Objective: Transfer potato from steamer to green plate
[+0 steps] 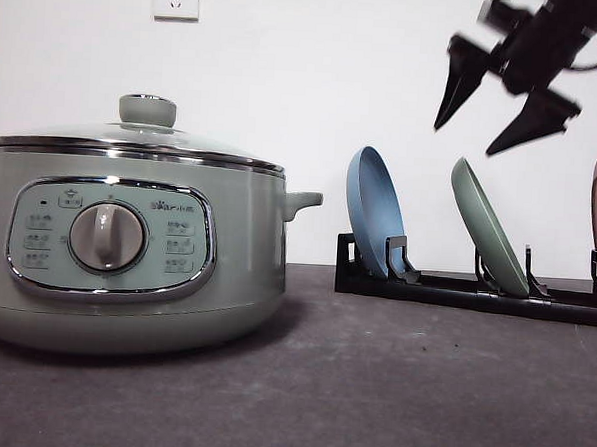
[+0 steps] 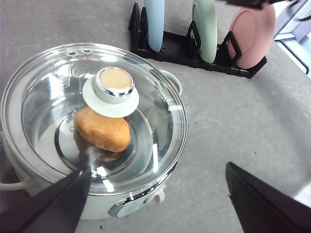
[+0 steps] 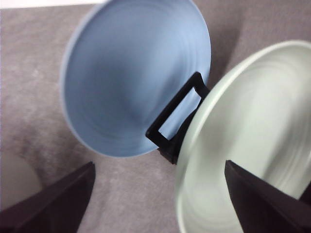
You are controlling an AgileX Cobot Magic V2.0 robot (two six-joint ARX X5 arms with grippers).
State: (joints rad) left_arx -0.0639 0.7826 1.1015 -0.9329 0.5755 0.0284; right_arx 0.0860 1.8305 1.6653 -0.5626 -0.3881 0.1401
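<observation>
Plates — three; potato (image 2: 102, 130) — one

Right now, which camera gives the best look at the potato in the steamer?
The left wrist view: it looks down through the glass lid at the potato lying whole on the steamer's floor. The front view sees the steamer side-on, so its wall hides the potato. The right wrist view faces the blue plate and green plate.

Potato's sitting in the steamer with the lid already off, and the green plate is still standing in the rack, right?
Not quite: the lid is on. The left wrist view shows the potato through its glass, inside the steamer. The green plate does stand in the rack.
</observation>
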